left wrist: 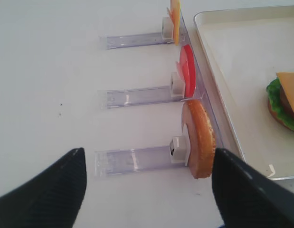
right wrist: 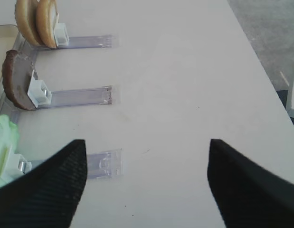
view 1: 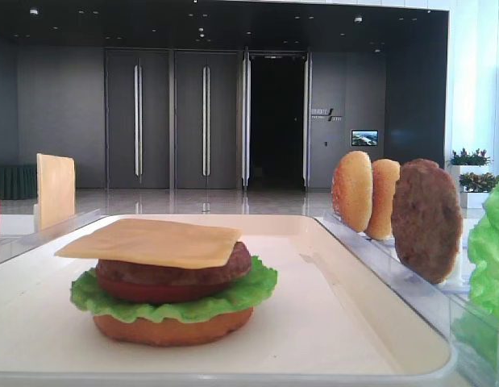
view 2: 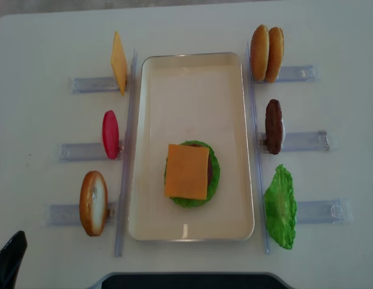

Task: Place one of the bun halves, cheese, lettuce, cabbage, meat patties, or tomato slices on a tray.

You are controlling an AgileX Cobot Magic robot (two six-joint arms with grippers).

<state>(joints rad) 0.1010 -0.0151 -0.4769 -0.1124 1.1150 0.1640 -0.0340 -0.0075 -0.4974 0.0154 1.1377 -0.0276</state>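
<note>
On the cream tray (view 2: 150, 108) sits a stack: bun half (view 1: 172, 329), lettuce (view 1: 251, 292), tomato slice (view 1: 152, 292), meat patty (view 1: 233, 264), with cheese (view 2: 187, 171) on top. My left gripper (left wrist: 147, 154) is open over the table left of the tray; a bun half (left wrist: 200, 138) stands on edge just ahead of its right finger, untouched. One left finger (view 2: 8, 265) shows at the bottom left corner. My right gripper (right wrist: 147, 142) is open and empty over bare table right of the tray. No cabbage shows.
Clear racks flank the tray. On the left stand a cheese slice (view 2: 119, 62), a tomato slice (view 2: 110, 133) and the bun half (view 2: 93, 203). The right ones hold two bun halves (view 2: 266, 53), a meat patty (view 2: 273, 126) and lettuce (view 2: 280, 206).
</note>
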